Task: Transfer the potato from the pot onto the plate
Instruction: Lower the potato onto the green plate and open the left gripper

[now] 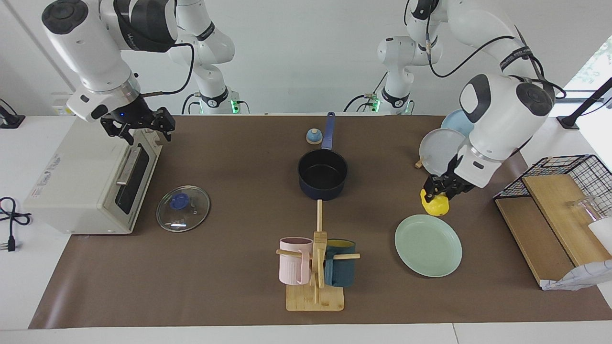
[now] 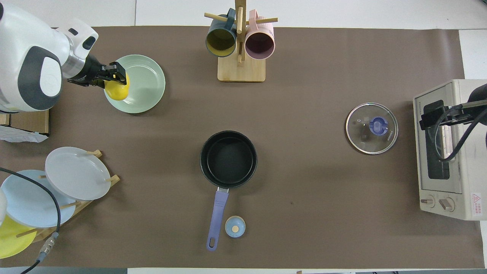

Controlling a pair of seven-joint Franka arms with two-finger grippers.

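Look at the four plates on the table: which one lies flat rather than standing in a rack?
The mint-green plate, flat on the mat near the mug stand. The grey-white plate, light blue plate and yellow plate all lean upright in the wooden rack.

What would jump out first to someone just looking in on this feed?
The bright yellow potato, gripped by the left gripper in the air at the edge of the mint-green plate. Next, the dark pot in the middle of the table, with nothing in it. The right gripper waits open over the toaster oven at the right arm's end.
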